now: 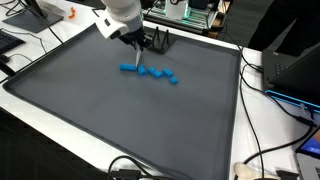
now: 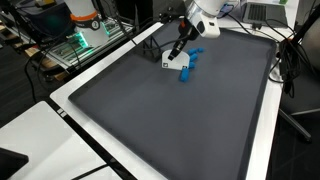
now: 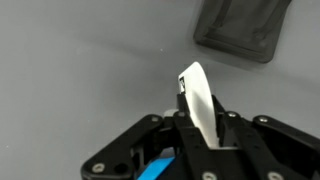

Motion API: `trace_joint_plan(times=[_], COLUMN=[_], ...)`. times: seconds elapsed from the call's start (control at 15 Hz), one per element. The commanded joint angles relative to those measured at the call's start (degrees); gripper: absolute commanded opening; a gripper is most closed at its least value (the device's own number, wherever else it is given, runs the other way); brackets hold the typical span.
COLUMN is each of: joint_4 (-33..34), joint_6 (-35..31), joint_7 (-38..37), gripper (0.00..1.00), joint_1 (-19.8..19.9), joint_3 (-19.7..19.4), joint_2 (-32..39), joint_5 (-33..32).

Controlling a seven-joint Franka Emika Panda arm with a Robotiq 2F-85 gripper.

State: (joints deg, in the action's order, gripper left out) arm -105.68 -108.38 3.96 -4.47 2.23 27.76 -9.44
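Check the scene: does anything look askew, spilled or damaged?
Nothing looks spilled or broken. The white piece sits tilted in the end effector, and the blue blocks form an uneven row on the mat.

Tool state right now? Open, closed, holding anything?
Tool: closed, holding a white flat piece between its fingers.

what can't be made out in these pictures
- Wrist view: black rectangular holder, cut off by the top edge.
- Wrist view: white flat plastic piece, lower end hidden between the fingers of the gripper.
- Wrist view: blue block, mostly hidden under the gripper.
- Exterior view: row of blue blocks, too small to count.
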Motion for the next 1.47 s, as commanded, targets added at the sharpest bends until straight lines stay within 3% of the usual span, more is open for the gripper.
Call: trace_joint_plan(times=[0.0, 0.47, 0.8, 1.4], joint_4=[-1.6, -3.4, -5.7, -6.5], joint_6=[-0.9, -0.4, 4.1, 16.3], joint_7=[0.7, 0.4, -1.1, -16.4], gripper=[0.01, 0.01, 0.01, 0.01], joint_1=[0.7, 1.3, 1.8, 2.3], joint_3=[0.3, 0.5, 0.5, -0.8], joint_2=[-0.1, -3.5, -8.8, -14.4], joint_5=[0.8, 2.6, 7.9, 21.9])
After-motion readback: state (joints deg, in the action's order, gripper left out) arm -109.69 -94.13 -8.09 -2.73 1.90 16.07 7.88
